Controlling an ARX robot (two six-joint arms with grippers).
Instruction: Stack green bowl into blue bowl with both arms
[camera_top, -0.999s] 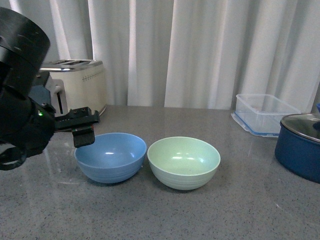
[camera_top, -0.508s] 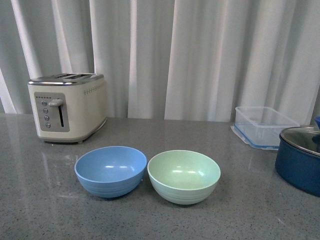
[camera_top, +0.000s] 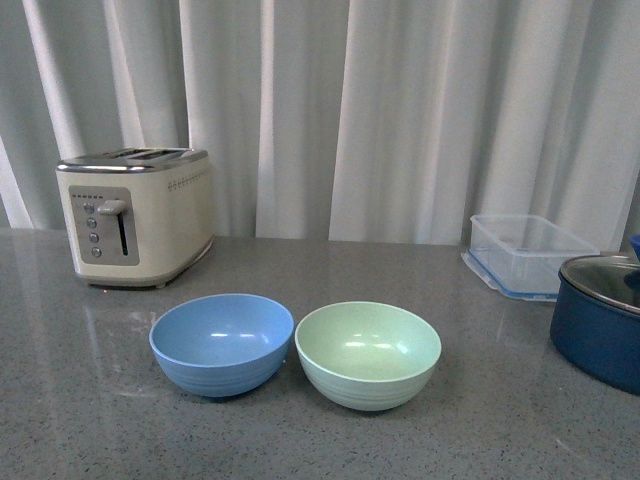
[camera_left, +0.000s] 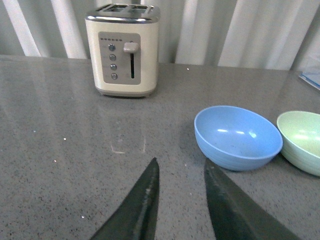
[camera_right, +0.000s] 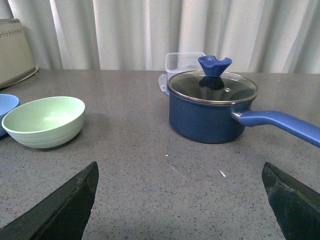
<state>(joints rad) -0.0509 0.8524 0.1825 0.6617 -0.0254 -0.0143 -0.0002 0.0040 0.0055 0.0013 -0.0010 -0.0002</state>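
On your left gripper (camera_left: 180, 161) the jaws stand slightly parted, empty; on your right gripper (camera_right: 180, 167) they gape wide, empty too. Beyond, the pale mint-green round bowl (camera_top: 367, 352) sits upright on the grey speckled counter (camera_top: 500, 425), just right of the light sky-blue round bowl (camera_top: 221, 340); a cream metal toaster (camera_top: 135, 213) stands behind

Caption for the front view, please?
Blue bowl beside green bowl on grey counter, not yet stacked; toaster behind.

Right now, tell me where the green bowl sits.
Front view: the green bowl stands on the grey counter, near centre, immediately right of the blue bowl.
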